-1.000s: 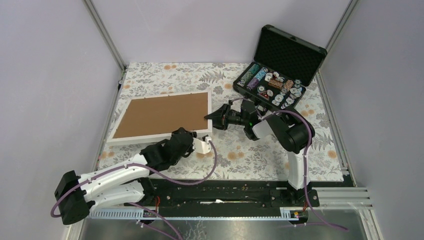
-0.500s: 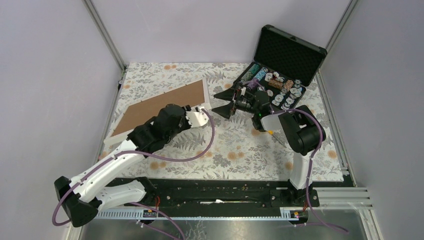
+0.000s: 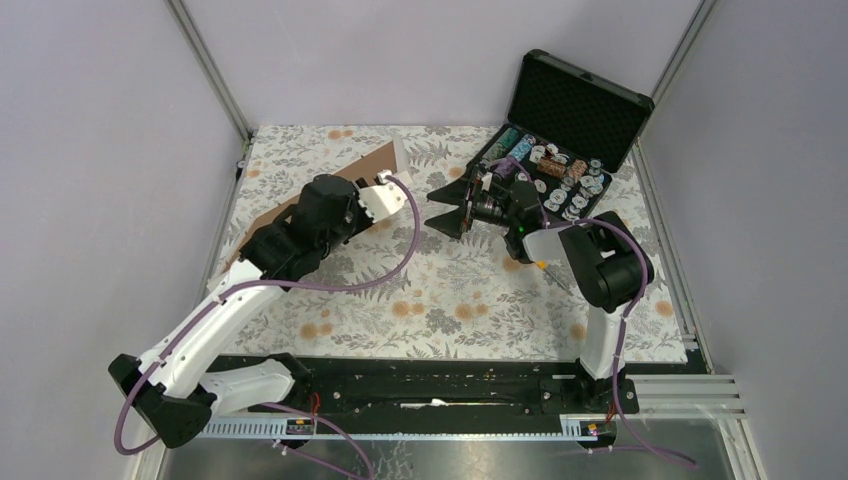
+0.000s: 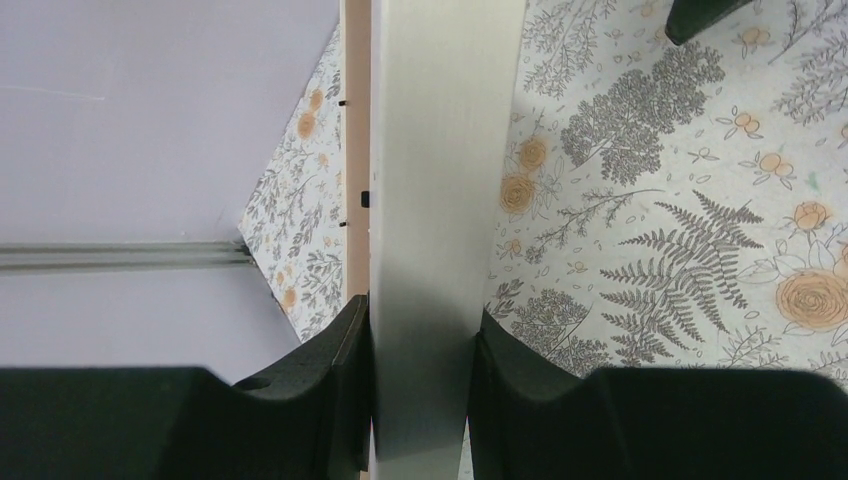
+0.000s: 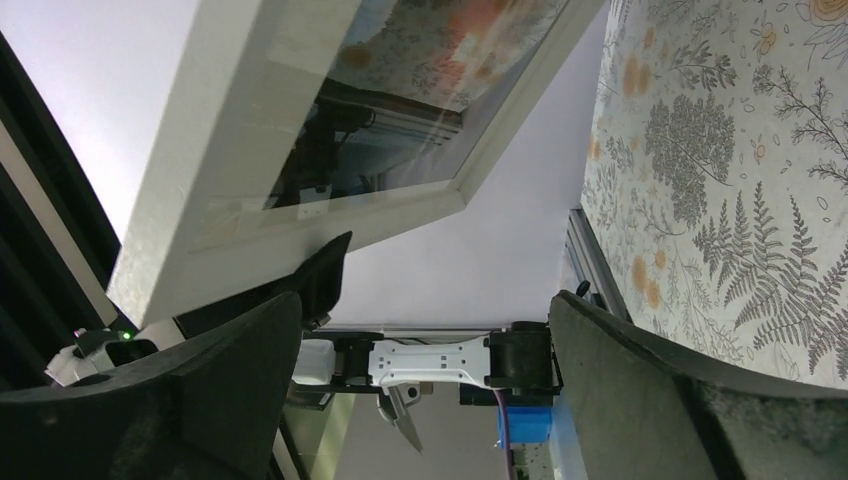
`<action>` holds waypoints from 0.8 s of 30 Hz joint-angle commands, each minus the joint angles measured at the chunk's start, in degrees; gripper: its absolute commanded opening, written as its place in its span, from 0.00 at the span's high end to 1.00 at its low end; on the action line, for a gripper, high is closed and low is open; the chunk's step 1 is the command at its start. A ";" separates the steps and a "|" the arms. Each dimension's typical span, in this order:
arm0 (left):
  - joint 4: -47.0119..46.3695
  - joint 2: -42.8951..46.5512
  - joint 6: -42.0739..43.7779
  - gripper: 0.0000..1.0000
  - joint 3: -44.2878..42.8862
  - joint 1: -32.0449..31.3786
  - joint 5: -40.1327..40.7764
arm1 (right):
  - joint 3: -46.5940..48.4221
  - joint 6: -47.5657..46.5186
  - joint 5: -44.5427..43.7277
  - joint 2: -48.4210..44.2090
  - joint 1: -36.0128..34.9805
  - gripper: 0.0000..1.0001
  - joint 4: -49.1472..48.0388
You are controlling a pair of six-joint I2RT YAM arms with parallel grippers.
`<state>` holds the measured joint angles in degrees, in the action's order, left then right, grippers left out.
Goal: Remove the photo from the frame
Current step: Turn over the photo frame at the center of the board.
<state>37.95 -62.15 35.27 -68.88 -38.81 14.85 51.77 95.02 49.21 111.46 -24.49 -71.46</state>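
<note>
Left wrist view: left fingers [image 4: 335, 355] clamp the white edge of the tilted frame [image 4: 440, 150], a grip best held firm while the wide-open, empty right fingers [image 5: 640, 380] wait clear of it.

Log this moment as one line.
left gripper: shut on white-bordered rectangular picture frame with brown fibreboard back | frame: tilted steeply | right gripper: open, empty, beside frame
</note>
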 commanded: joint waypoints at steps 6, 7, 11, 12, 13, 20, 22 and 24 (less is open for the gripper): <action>-0.47 -1.93 -10.78 1.00 -13.98 1.16 -3.35 | 0.35 -7.51 3.36 -4.72 0.19 0.00 2.85; 0.67 -2.44 -11.62 1.00 -15.46 1.14 -4.54 | 0.21 -8.34 3.50 -4.93 0.15 0.00 3.53; 4.78 -4.41 -14.58 1.00 -19.60 1.11 -6.17 | -0.68 -13.64 3.38 -6.60 0.23 0.00 7.67; 5.63 -4.84 -15.09 1.00 -20.35 1.13 -6.33 | -0.74 -14.67 3.49 -6.86 0.28 0.00 8.41; 6.06 -5.02 -15.97 1.00 -20.79 1.13 -6.36 | -0.90 -15.25 3.60 -7.05 0.33 0.00 8.59; 8.40 -7.13 -20.72 1.00 -27.01 1.27 -8.25 | -1.04 -18.39 4.49 -7.67 0.32 0.00 10.79; 9.12 -8.23 -21.93 1.00 -29.52 1.20 -9.07 | -1.21 -19.45 4.54 -7.91 0.32 0.00 11.57; 9.77 -9.39 -22.99 1.00 -31.64 1.27 -9.59 | -1.55 -19.65 4.62 -7.98 0.38 0.00 11.61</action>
<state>53.71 -71.40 22.76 -93.30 -37.60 9.82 50.70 78.72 52.18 106.41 -24.36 -60.05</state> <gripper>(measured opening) 0.359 0.994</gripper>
